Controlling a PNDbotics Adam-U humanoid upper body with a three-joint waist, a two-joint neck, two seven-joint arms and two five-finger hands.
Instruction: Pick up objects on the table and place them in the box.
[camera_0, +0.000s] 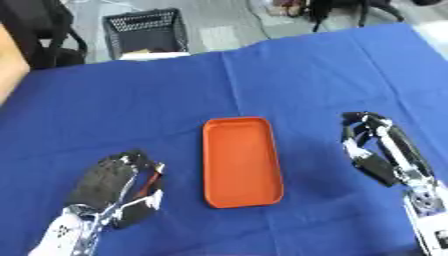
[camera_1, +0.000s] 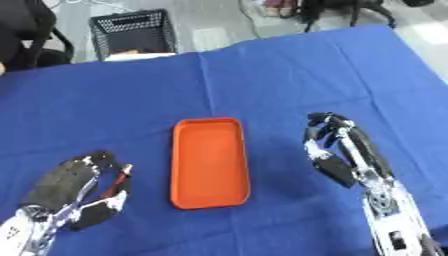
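Low at the near edge, the left hand (camera_0: 109, 187) curls around a small red-and-dark object (camera_0: 154, 176). To its right lies the orange box (camera_0: 241, 161), seemingly empty; beyond it the right hand (camera_0: 378, 150) rests relaxed, holding nothing. Placing remains.

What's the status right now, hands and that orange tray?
Left hand curled on a small red-and-black object. Right hand empty, fingers relaxed. Shallow orange rectangular tray empty on blue tablecloth. Nothing blocking.

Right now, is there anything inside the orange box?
No. The orange box shows only its bare orange bottom, with nothing lying in it. It sits on the blue cloth, which hides the table underneath. The left hand holds something small and red.
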